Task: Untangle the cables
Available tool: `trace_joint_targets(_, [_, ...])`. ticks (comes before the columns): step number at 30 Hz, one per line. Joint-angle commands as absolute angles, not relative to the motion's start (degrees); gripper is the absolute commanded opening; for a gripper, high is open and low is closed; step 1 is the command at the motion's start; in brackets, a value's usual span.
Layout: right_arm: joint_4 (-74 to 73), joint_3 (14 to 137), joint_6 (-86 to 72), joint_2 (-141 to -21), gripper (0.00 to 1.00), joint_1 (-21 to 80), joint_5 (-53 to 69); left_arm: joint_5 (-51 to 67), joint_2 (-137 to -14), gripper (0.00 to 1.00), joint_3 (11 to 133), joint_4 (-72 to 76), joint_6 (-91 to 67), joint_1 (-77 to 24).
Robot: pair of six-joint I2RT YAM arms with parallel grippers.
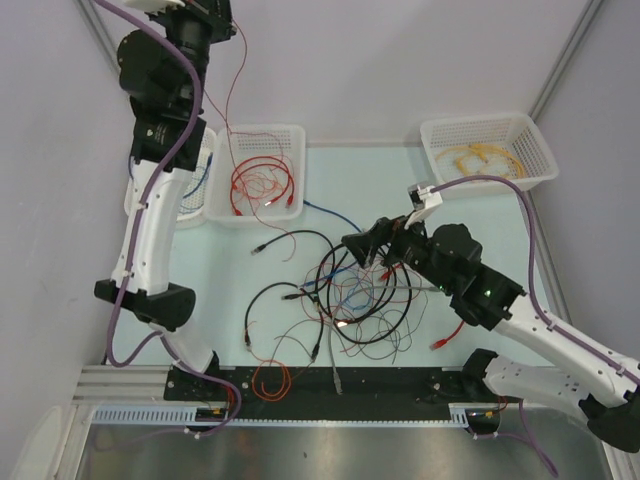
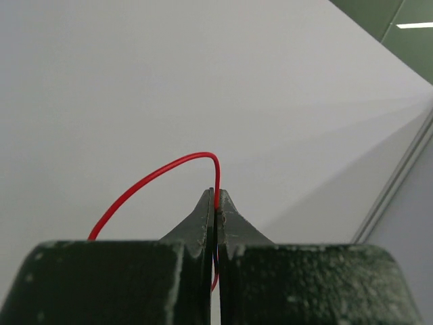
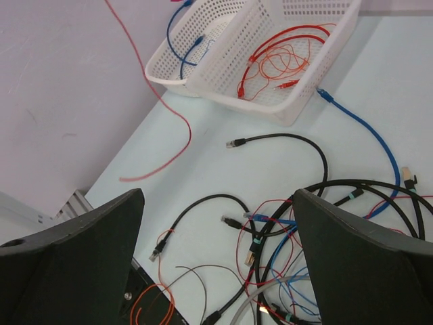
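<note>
The cables (image 1: pixel 350 295) lie in a jumble of black, blue, red and brown loops at mid-table; the right wrist view shows the same tangle (image 3: pixel 284 237). My right gripper (image 1: pixel 365 245) hovers high above its back side, open, nothing between its fingers (image 3: pixel 218 203). My left gripper (image 1: pixel 215 15) is raised high at the back left, shut on a thin red cable (image 2: pixel 155 172) that arches out of the fingertips (image 2: pixel 206 203). That red cable (image 1: pixel 232 90) hangs down toward a white basket (image 1: pixel 262 128).
The white basket (image 3: pixel 237 101) holds red and orange cables; a second one (image 1: pixel 203 215) behind the left arm holds a blue cable. A third basket (image 1: pixel 540 150) at the back right holds yellow cable. An orange loop (image 1: pixel 270 380) lies on the black rail (image 1: pixel 380 385).
</note>
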State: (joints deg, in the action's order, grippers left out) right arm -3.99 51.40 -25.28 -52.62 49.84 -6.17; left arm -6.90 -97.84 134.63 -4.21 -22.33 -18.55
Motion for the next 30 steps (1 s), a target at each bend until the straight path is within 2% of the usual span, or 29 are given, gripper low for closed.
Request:
trace_joint_targets(1, [-7.6, 52.2, -25.8, -50.5, 0.96, 48.6, -7.2, -7.6, -101.7, 0.0, 137.7, -1.2, -19.9, -17.1])
trace_joint_targets(13, [-10.4, 52.2, -26.5, -52.7, 0.97, 44.3, -4.5, -5.1, -112.0, 0.0, 141.0, 2.5, -21.4, -12.7])
trace_joint_targets(20, [-13.0, 52.2, -26.6, -54.0, 0.97, 43.0, -4.8, -5.4, -115.0, 0.0, 132.6, 3.0, -19.5, -12.0])
trace_joint_targets(24, [-13.3, 52.2, -26.8, -54.3, 0.97, 42.3, -4.5, -10.3, -113.6, 0.0, 121.1, 4.6, -18.6, -12.0])
trace_joint_targets(30, [-14.4, 52.1, -27.1, -54.9, 0.97, 42.1, -4.7, -17.3, -113.0, 0.0, 116.1, 0.6, -17.5, -12.0])
